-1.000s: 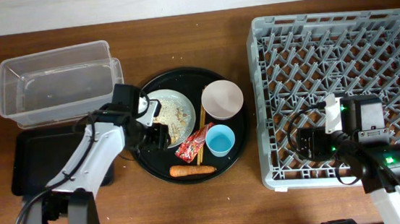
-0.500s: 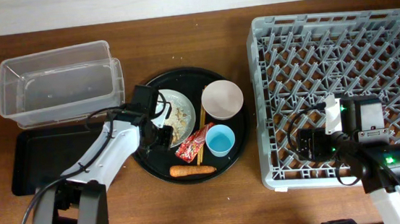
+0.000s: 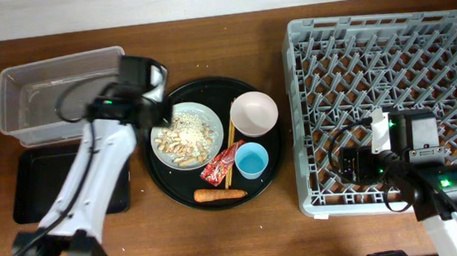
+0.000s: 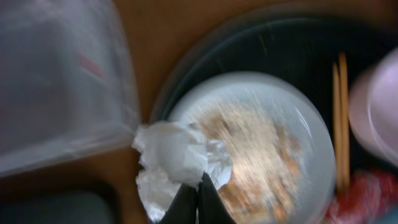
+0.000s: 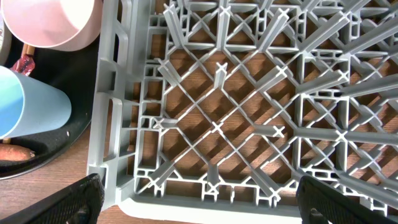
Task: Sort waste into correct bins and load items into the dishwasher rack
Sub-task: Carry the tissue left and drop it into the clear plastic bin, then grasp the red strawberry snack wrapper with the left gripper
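The grey dishwasher rack (image 3: 388, 56) takes up the right side of the wooden table (image 3: 222, 244). The right gripper (image 3: 352, 164) hangs over the rack's near left corner, jaws spread as wide as they go. In its own camera the fingers (image 5: 74, 199) stand at the two bottom corners of the picture, with only the grid base between them, so it is empty.

At the far left stands the clear tub (image 3: 11, 105), and the flat black tray (image 3: 35, 195) lies just in front of it. Between these bins and the rack sits the large round black tray (image 3: 167, 187), which carries the rest. The plate (image 3: 210, 121) is on its left half, with the beige food scraps (image 3: 181, 139) heaped on it. The bowl (image 3: 254, 113) is to the plate's right, and the carrot (image 3: 220, 195) lies along the near edge. The blue cup (image 3: 251, 160) stands in front of the bowl, with the red wrapper (image 3: 222, 163) just beside it. The chopsticks (image 3: 231, 140) run between plate and bowl and cross the wrapper.

The left gripper (image 4: 198, 186) is between the tub's right end and the plate's left rim. Its jaws are pinched tight on the crumpled white scrap (image 4: 174, 155), which bulges out beyond the fingertips. That view is badly blurred; the scrap seems to be over the plate's rim, but I cannot tell whether it touches it.
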`<action>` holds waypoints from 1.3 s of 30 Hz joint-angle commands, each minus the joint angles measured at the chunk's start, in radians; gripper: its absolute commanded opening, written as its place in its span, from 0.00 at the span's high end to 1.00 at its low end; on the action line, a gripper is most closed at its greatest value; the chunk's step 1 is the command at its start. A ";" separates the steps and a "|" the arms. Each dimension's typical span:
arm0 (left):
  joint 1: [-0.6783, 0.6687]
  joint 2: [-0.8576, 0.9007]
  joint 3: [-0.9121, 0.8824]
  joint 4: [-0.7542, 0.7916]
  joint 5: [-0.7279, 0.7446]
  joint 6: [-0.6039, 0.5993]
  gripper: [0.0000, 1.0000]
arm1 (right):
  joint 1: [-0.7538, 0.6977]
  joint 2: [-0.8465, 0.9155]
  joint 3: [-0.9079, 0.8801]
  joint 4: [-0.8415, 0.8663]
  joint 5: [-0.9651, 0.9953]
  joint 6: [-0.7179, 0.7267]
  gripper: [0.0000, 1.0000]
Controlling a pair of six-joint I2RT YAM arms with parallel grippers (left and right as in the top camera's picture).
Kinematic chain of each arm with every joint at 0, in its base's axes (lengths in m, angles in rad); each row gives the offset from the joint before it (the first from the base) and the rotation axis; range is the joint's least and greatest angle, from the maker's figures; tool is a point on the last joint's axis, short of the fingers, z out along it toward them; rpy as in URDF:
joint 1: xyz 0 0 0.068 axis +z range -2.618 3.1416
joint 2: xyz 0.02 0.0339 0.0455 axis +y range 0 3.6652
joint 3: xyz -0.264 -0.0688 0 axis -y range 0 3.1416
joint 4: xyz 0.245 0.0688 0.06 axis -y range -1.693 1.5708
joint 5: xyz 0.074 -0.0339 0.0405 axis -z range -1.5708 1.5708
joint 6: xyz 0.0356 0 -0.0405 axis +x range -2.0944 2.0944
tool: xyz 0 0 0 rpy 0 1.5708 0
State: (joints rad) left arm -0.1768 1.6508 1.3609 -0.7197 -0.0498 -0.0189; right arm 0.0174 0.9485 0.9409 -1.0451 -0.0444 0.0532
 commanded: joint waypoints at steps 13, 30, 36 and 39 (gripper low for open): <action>0.293 0.072 0.035 0.294 0.049 0.005 0.49 | 0.002 0.000 0.023 0.002 0.011 0.008 0.02; -0.288 0.024 -0.200 -0.170 0.200 0.012 0.41 | 0.002 0.001 0.023 0.002 0.011 0.008 0.02; -0.348 0.054 -0.292 -0.046 0.199 0.012 0.41 | 0.002 0.000 0.023 0.001 0.011 0.008 0.02; -0.349 0.106 -0.292 -0.039 0.199 0.012 0.40 | 0.002 0.001 0.023 0.001 0.011 0.008 0.02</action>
State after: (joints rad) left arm -0.5217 1.7061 1.0786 -0.7620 0.1566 -0.0189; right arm 0.0174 0.9493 0.9424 -1.0447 -0.0422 0.0532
